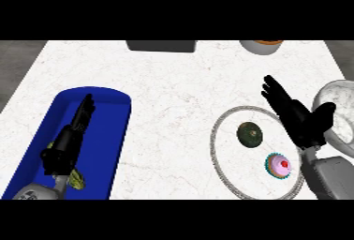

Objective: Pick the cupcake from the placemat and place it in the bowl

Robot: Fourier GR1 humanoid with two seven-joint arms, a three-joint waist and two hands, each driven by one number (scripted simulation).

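The cupcake (280,166) is seen at seven o'clock from the right robot hand (298,117), just beside it, fingers straight and empty; the left robot hand (69,140), likewise open, is well apart.

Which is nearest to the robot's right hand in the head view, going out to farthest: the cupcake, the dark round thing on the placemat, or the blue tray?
From the right hand:
1. Dark green round item, on the round placemat, just left of the hand.
2. Cupcake, pink-topped, lower on the placemat, below the hand.
3. Blue tray, far across the counter at the left, under the left hand.
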